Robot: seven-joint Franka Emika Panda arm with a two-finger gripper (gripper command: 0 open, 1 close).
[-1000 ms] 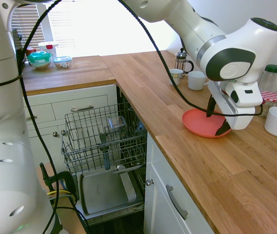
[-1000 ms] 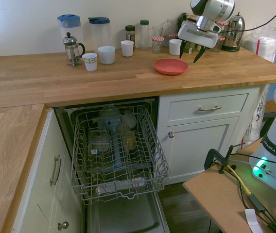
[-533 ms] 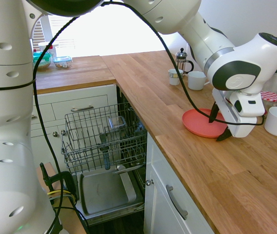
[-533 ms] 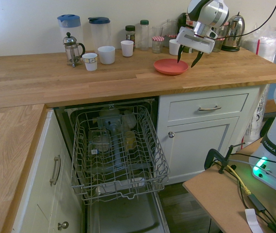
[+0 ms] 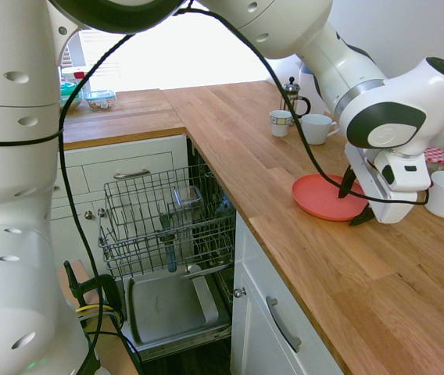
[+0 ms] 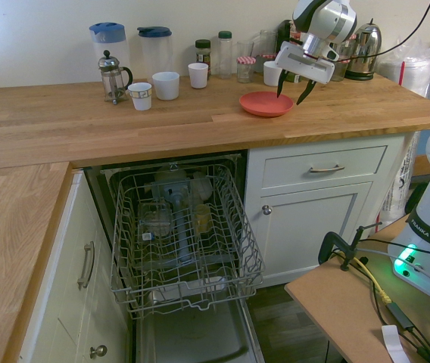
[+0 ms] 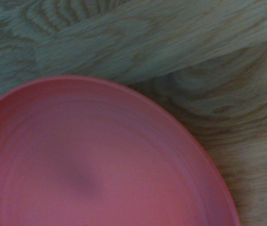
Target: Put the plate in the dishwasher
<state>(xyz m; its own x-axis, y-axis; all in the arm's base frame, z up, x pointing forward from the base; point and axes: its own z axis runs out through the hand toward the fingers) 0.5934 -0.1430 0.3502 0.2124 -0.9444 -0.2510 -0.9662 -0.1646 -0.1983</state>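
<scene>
The coral-red plate lies flat on the wooden surface, near its front edge. The gripper straddles the plate's far rim, jaws spread, seemingly not touching. The dishwasher stands open, its rack pulled out.

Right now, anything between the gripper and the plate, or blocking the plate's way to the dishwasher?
Nothing visible. The open gripper straddles the rim of the plate. The counter between plate and dishwasher is bare; the mugs stand further back. The door is down and the rack pulled out.
</scene>
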